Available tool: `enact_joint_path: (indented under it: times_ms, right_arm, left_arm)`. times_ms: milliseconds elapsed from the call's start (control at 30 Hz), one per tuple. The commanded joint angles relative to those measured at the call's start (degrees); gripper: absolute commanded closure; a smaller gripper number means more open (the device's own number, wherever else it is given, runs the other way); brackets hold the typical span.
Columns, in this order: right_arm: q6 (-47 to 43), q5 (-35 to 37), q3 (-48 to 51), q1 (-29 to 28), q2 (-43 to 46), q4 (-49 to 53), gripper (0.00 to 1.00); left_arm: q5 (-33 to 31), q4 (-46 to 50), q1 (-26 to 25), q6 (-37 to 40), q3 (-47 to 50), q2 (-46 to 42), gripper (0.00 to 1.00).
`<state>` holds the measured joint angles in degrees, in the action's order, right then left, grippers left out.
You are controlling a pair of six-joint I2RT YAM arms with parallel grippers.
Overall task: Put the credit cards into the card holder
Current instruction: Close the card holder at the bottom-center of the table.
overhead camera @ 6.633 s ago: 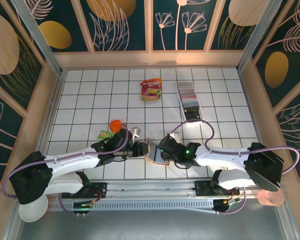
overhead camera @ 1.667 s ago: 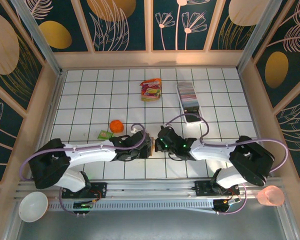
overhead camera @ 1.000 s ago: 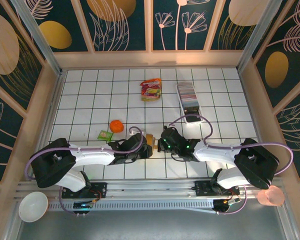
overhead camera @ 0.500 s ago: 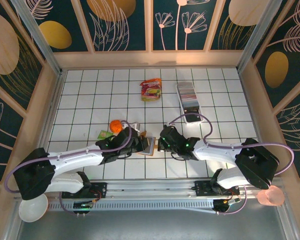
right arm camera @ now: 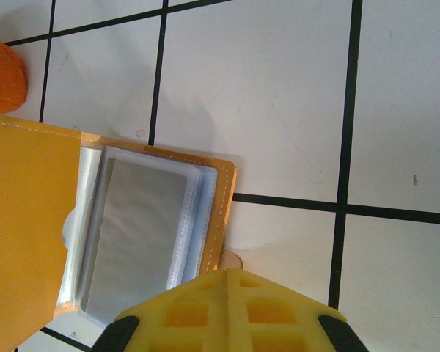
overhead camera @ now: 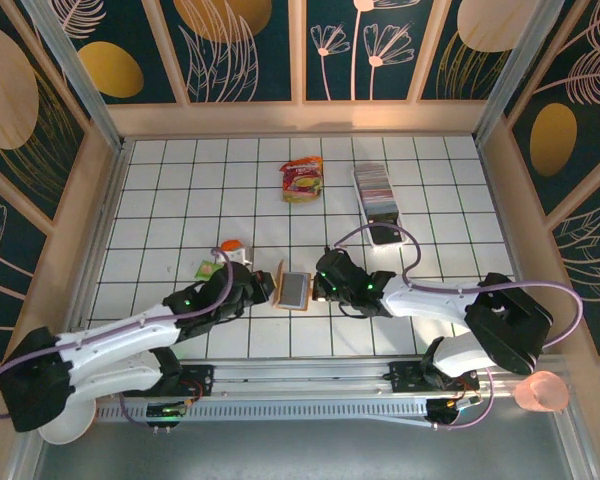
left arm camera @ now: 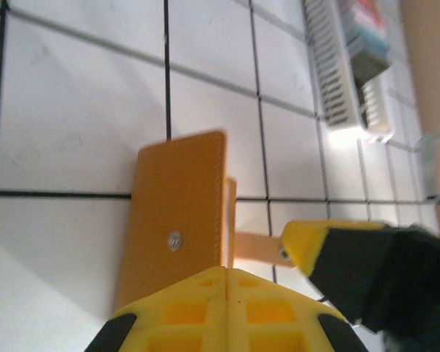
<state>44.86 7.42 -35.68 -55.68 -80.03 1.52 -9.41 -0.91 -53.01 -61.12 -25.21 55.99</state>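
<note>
The orange-brown card holder (overhead camera: pixel 295 291) lies open on the tiles between my two grippers, grey sleeves (right arm camera: pixel 138 235) facing up. Its cover flap (left arm camera: pixel 177 213) stands raised on the left side. My left gripper (left arm camera: pixel 227 273) is shut and empty just left of the flap, seen from above at the left gripper (overhead camera: pixel 268 290). My right gripper (right arm camera: pixel 227 275) is shut on the little clasp tab (right arm camera: pixel 232 259) at the holder's right edge; the right gripper (overhead camera: pixel 319 289) sits just right of the holder. The credit cards (overhead camera: pixel 375 186) stand stacked in a long clear tray (overhead camera: pixel 384 228) at the back right, apart from both grippers.
A red-and-yellow snack packet (overhead camera: pixel 302 178) lies at the back centre. An orange ball (overhead camera: pixel 230 246) and a small green packet (overhead camera: pixel 209 268) sit left of the holder, near my left arm. A pink cup (overhead camera: pixel 542 390) stands off the table at bottom right.
My left gripper closed and drew back to the left, leaving the flap raised so the holder stands open. The right gripper has stayed on the tab.
</note>
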Motion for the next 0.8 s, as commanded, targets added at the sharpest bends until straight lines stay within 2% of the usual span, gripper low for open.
enact_joint_path:
  times_ms: [0, 233, 400, 633, 767]
  right_arm:
    - [-1.19, 0.74, -2.19, 0.40, -1.17, 1.36, 1.00]
    - [-1.69, 0.49, -2.90, 0.39, -1.59, 1.94, 1.00]
    - [-1.80, -0.19, -3.27, 0.40, -1.20, 1.76, 1.00]
    - [-1.64, -1.51, -3.01, 0.38, -0.74, 0.03, 1.00]
    - [-1.32, -2.34, -2.48, 0.40, -0.73, -0.96, 1.00]
  left_arm:
    - [-7.19, 5.21, 0.28, -3.31, 2.70, -3.95, 1.00]
    - [-0.77, 0.09, 0.49, -5.14, 5.81, 3.08, 1.00]
    - [6.48, -11.93, 0.53, -3.85, 6.91, 7.98, 1.00]
    - [11.08, -17.15, 0.54, -1.19, 4.26, 14.19, 1.00]
    - [12.54, -16.55, 0.53, 0.33, 2.26, 18.62, 1.00]
